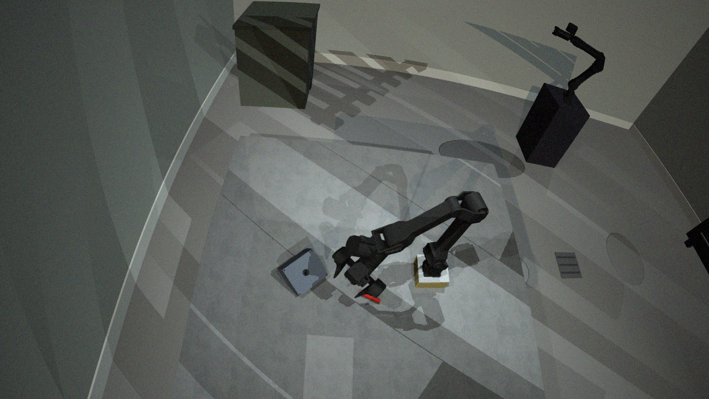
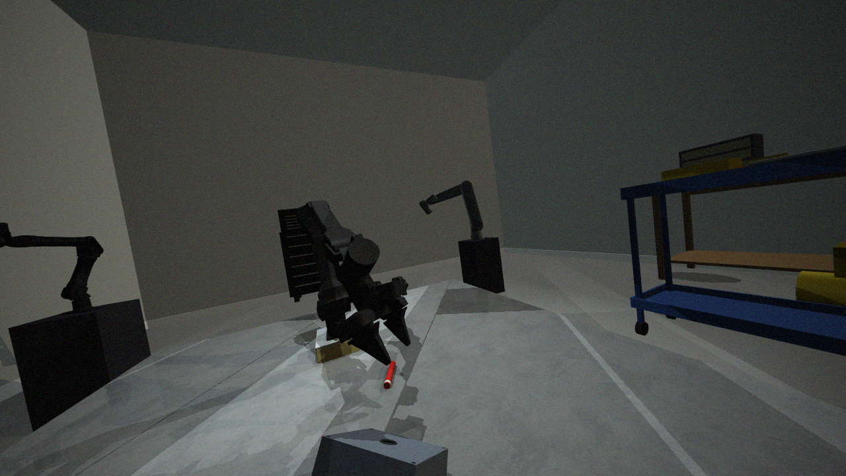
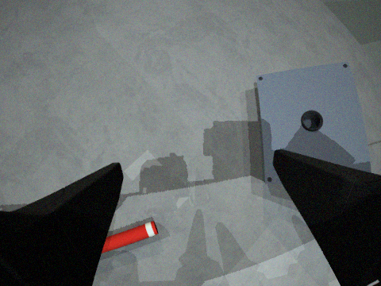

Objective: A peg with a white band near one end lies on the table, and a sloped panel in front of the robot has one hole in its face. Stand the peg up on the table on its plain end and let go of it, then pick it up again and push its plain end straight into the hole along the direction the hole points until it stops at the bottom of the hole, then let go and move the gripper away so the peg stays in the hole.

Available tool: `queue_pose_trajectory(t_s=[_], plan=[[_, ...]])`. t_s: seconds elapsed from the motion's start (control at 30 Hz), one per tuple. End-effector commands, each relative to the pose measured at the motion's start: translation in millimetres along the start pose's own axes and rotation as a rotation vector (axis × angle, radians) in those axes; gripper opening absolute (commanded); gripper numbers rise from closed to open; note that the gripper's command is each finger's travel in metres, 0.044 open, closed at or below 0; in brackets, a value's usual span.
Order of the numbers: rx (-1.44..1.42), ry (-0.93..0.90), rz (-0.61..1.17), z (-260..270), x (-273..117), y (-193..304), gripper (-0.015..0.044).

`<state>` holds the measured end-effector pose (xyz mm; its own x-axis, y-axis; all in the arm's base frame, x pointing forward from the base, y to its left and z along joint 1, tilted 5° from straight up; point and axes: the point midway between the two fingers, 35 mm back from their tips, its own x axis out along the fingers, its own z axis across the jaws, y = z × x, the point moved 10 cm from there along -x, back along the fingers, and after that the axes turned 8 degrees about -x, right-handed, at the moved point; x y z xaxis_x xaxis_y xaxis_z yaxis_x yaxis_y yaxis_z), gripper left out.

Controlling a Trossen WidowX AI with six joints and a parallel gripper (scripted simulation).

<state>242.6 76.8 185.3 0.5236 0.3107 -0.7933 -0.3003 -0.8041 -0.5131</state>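
The red peg [image 1: 371,298] [image 2: 390,373] [image 3: 127,240] lies flat on the floor. Its white band [image 2: 387,383] [image 3: 149,229] is at the end toward the panel; in the wrist view its other end is hidden behind the left finger. My gripper [image 1: 346,286] [image 2: 398,354] [image 3: 199,164] is open and empty, above the floor, with one finger over or beside the peg and the other toward the panel. The blue-grey sloped panel [image 1: 295,281] [image 2: 417,454] [image 3: 298,95] has one empty round hole [image 1: 306,272] [image 2: 388,441] [image 3: 312,121] in its face.
The arm's base stands on a white-topped yellowish block [image 1: 431,284] [image 2: 338,351] behind the peg. A dark cabinet [image 1: 275,59], another arm on a black pedestal [image 1: 553,126] and a blue cart [image 2: 739,317] stand well away. Shadows cross the floor.
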Motion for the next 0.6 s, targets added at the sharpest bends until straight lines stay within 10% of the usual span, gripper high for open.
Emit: queue_pose_trajectory(t_s=[0.0, 0.57], plan=[[0.121, -0.035, 0.054, -0.3, 3.4, -0.6, 0.0440], [0.642, -0.117, 0.298, 0.6, 7.2, -5.2, 0.0440]])
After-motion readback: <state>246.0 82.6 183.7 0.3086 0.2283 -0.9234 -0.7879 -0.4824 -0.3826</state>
